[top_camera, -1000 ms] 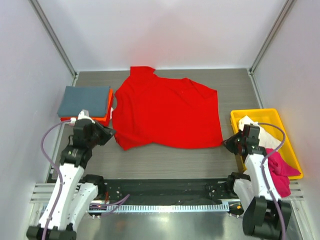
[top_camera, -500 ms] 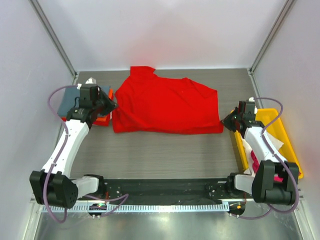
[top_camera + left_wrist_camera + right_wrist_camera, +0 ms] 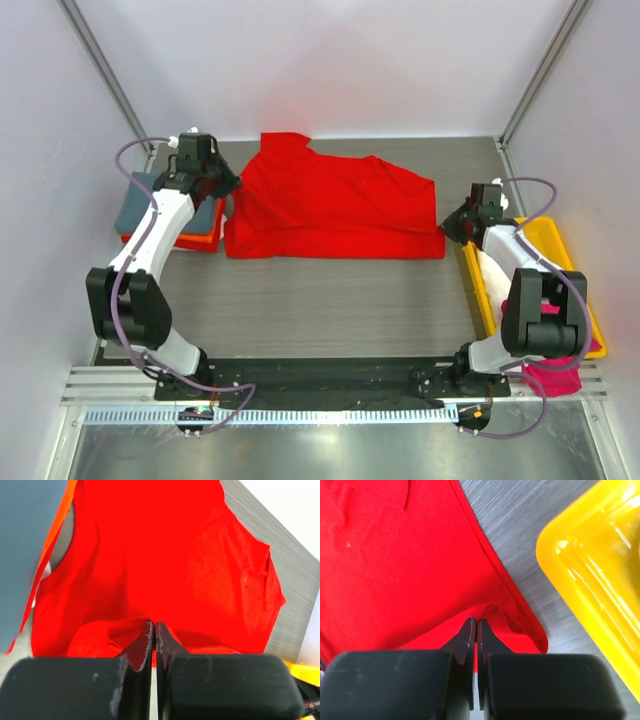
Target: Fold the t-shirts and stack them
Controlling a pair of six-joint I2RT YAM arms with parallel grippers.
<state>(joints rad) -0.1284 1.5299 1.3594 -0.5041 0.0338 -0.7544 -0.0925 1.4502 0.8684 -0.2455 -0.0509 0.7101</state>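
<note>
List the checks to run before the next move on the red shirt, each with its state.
1. Left tool shut on red shirt: ok.
2. Right tool shut on the shirt's corner: ok.
3. Near edge straight between the tools: ok.
4. Shirt clear of the tray: ok, bare table between them.
5. Shirt clear of the folded stack: cannot tell, the gap is hidden.
</note>
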